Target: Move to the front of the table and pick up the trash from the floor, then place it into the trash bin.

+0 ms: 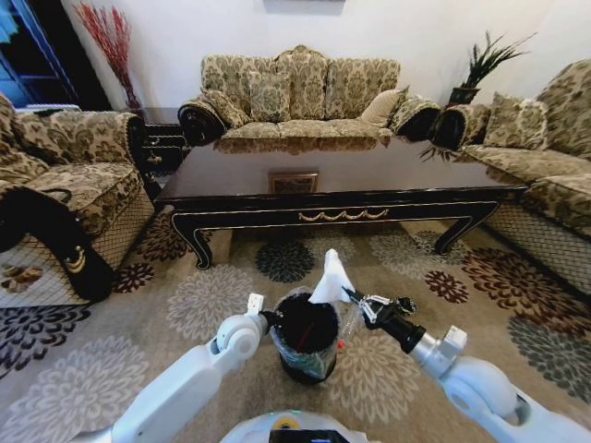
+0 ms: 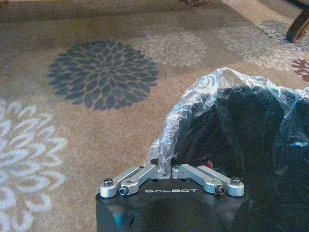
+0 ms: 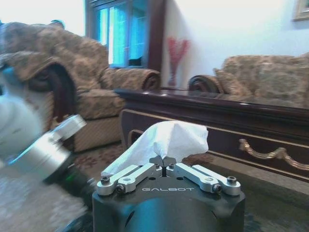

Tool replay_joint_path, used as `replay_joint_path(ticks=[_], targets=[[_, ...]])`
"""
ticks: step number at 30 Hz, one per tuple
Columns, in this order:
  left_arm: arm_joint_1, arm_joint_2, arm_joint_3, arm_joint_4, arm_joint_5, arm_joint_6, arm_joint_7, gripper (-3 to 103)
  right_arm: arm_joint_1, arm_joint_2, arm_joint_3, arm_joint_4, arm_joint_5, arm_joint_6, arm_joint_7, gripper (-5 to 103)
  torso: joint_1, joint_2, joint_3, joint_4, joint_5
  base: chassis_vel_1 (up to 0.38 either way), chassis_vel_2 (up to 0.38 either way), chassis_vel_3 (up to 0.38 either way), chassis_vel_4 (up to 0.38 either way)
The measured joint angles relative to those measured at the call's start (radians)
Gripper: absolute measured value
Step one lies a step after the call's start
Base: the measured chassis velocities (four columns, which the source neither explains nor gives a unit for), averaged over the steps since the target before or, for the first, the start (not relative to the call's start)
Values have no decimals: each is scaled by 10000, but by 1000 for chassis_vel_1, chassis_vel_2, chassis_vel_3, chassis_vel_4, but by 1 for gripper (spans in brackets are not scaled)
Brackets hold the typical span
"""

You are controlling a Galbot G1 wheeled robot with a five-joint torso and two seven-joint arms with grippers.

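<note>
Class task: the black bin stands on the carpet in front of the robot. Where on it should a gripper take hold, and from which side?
Probably the rim. The trash bin stands upright with its mouth open upward, so its thin edge, wrapped in the clear liner bag, suits a pinch from its left, as the left gripper does now. The right gripper holds the white paper above its right side.
</note>
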Motion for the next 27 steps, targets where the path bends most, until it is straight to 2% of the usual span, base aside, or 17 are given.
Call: replay_joint_path(ticks=[7, 12, 16, 18, 20, 21, 24, 26, 27], targets=[[-758, 120, 483, -83, -363, 0, -70, 3, 70, -147, -319, -361, -983, 210, -129, 0, 0, 0, 0, 1, 2, 0, 0, 0, 0], [-876, 83, 642, -101, -443, 0, -171, 3, 159, -217, -431, -495, -1368, 258, -229, -1, 1, -1, 0, 0, 2, 0, 0, 0, 0], [-857, -43, 799, -68, -363, 0, -235, 3, -115, -205, -354, -515, -1597, 290, -331, 20, 0, 0, 0, 0, 1, 0, 0, 0, 0], [-851, -63, 823, -67, -355, 0, -252, 3, -186, -204, -324, -511, -1598, 301, -358, 20, 0, 0, 0, 0, 1, 0, 0, 0, 0], [-814, -134, 868, -73, -343, 0, -323, 3, -372, -215, -266, -511, -1633, 370, -473, 31, 0, 0, 0, -2, 0, 0, 0, 0, 0], [-814, -134, 868, -73, -343, 0, -323, 3, -372, -215, -266, -511, -1633, 370, -473, 31, 0, 0, 0, -2, 0, 0, 0, 0, 0], [-711, -136, 872, -125, -293, 0, -382, 3, -389, -225, -288, -534, -1649, 404, -559, 47, 0, 0, 0, 0, 0, 0, 0, 0, 0], [-692, -116, 869, -137, -291, 0, -382, 3, -384, -221, -295, -532, -1641, 404, -558, 47, 0, 0, 0, 0, 0, 0, 0, 0, 0], [-648, -52, 839, -168, -285, 0, -381, 3, -373, -202, -313, -521, -1620, 404, -558, 58, 0, 0, 0, 0, 0, 0, 0, 0, 0]])
